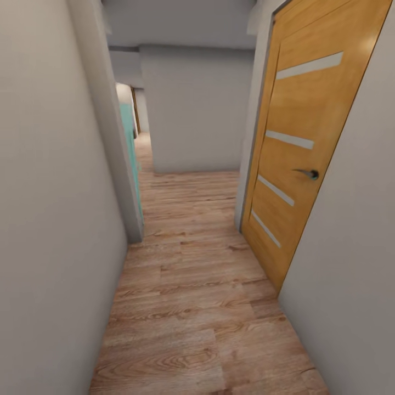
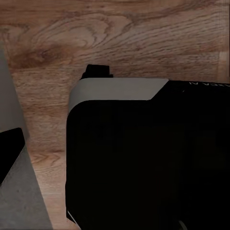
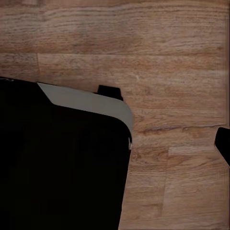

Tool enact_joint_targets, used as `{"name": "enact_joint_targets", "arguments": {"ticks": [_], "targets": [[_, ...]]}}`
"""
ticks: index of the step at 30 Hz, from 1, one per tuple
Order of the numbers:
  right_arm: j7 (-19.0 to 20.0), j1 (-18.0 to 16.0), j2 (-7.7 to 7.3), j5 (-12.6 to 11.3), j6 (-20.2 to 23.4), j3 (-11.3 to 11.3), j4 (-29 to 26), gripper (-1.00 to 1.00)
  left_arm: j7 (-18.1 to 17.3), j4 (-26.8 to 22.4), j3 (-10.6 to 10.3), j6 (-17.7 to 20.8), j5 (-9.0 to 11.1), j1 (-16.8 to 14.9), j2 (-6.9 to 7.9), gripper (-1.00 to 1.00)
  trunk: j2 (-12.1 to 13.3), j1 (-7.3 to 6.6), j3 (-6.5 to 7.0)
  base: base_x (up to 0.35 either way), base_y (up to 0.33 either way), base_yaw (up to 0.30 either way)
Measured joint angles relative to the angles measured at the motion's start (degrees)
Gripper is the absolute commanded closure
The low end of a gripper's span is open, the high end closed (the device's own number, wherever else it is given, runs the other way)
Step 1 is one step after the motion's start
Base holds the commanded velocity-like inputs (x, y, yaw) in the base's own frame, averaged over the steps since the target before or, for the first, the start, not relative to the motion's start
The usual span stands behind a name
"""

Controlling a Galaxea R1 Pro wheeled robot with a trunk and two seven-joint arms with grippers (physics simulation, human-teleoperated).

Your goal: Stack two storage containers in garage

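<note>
Frankly, whether either hand is spread or pinched cannot be told; both wrist cameras look down past the robot's dark base (image 2: 143, 158) onto wood-plank floor (image 3: 167, 57). Ahead is a corridor, with a honey-wood door (image 1: 291, 153) at two o'clock. No containers appear, so how they will handle and where to grip them cannot be judged.

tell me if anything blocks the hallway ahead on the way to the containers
Nothing visible lies on the wood-plank floor of the corridor. A white wall closes it ahead, leaving a passage past its left side. The honey-wood door on the right is closed.
</note>
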Motion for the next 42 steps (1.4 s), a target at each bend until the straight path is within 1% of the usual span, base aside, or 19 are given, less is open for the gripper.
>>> {"name": "enact_joint_targets", "arguments": {"ticks": [9, 42], "targets": [[0.0, 0.0, -0.35, 0.2, 0.0, 0.1, 0.0, -1.0, 0.0, 0.0, 0.0, 0.0, 0.0, 0.0, -0.07, -1.0, 0.0, 0.0, 0.0, 0.324, 0.0, 0.0], [0.0, 0.0, -0.37, 0.2, 0.0, 0.1, 0.0, -1.0, 0.0, 0.0, 0.0, 0.0, -0.1, 0.0, -0.17, -1.0, 0.0, 0.0, 0.0, 0.314, 0.0, 0.0]]}}
